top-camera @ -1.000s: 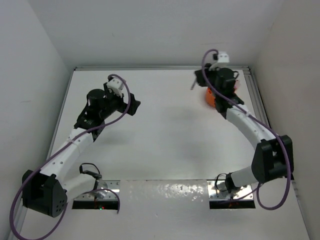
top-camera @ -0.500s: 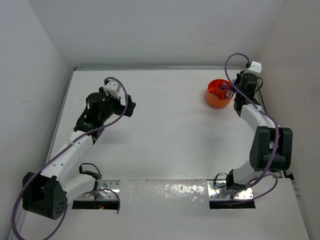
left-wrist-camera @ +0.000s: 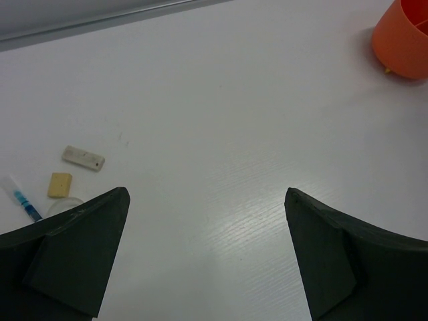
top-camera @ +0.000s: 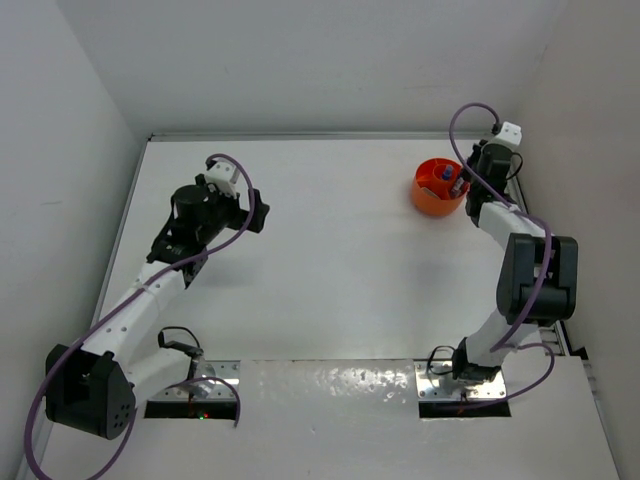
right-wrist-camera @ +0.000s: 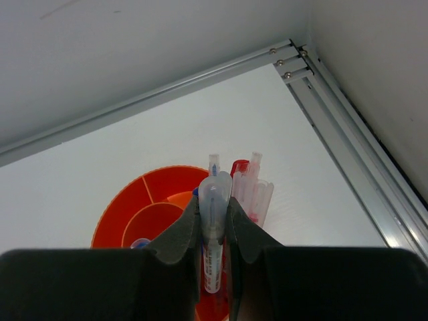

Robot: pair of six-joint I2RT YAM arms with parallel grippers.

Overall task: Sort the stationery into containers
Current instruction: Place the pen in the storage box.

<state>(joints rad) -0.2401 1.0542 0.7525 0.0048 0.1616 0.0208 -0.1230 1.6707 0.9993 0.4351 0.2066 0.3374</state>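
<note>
Black fingers of the left gripper stand as wide apart as they go with nothing between them, hovering over the bare table, well away from the orange tub and on its left. Loose below that gripper, equally far from the tub, lie a beige block, a flat white tab and a blue-and-white pen, which is partly hidden by a finger. The block looks low and light, probably best pinched across its short sides. Beside the tub, the right gripper is nearly closed, pinching a clear pen upright just under its capped end. Whether the lower tip has entered a compartment cannot be told. A pen like this is likely light, stiff and smooth-barrelled, so it could swivel or slide in the jaws. A hold nearer mid-barrel would steady it, while the present high grip leaves room to lower it in. Inner dividers split the tub into compartments, and something small and blue shows low inside. Red and pink pens stand in the tub just beyond the held one, close enough that the fingers may knock them when they open. Past the tub, a metal rail and the wall close in on its far right, which limits room to swing.
</note>
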